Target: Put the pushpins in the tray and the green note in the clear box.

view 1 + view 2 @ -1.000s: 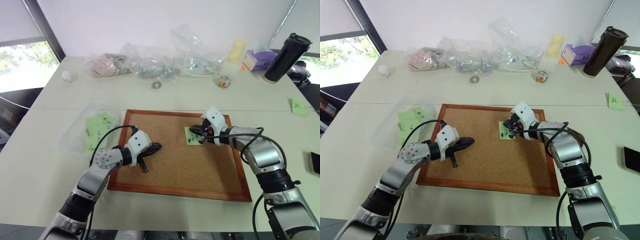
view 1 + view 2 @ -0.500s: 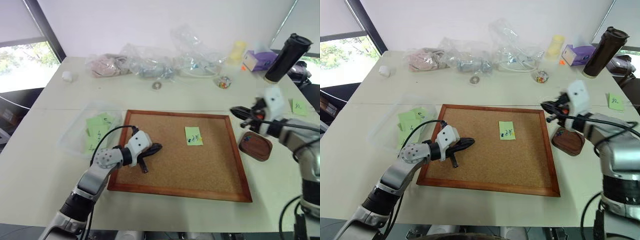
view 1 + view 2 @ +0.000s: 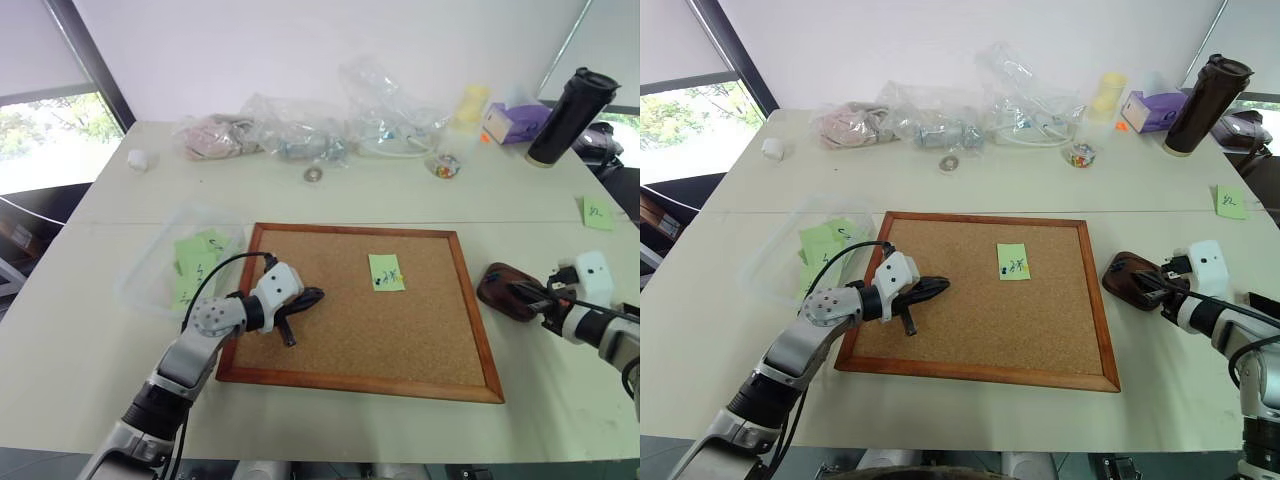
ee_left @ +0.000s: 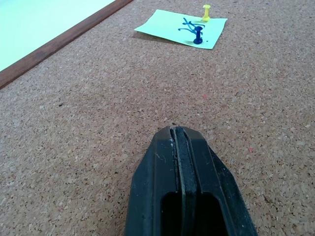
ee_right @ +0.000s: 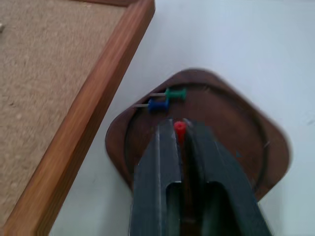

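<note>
White counter (image 3: 90, 330) carries a wood-framed corkboard (image 3: 355, 385) in the middle, with clear bags (image 3: 300, 125) and a dark tumbler (image 3: 562, 115) along the far edge.

Just off the board's right side sits the tray (image 5: 231, 118), a dark brown dish. The right pincer (image 5: 181, 129) hangs over it, fingers a narrow gap apart with a red pushpin (image 5: 180, 129) between the tips; whether the pin is gripped or merely lying loose in the gap is hard to say. A green pushpin (image 5: 174, 93) and a blue pushpin (image 5: 157, 104) lie side by side inside the tray near its rim.

On the board, the green note (image 3: 386, 271) lies flat, held by a dark blue pin (image 4: 198, 35) and a yellow pin (image 4: 206, 12). The left pincer (image 4: 176, 135) rests low over the cork, fingers pressed together on nothing, well apart from the note.

At the board's left, the clear box (image 3: 150, 262) holds several green notes (image 3: 196, 262); its transparent walls are faint and its outline hard to trace.
</note>
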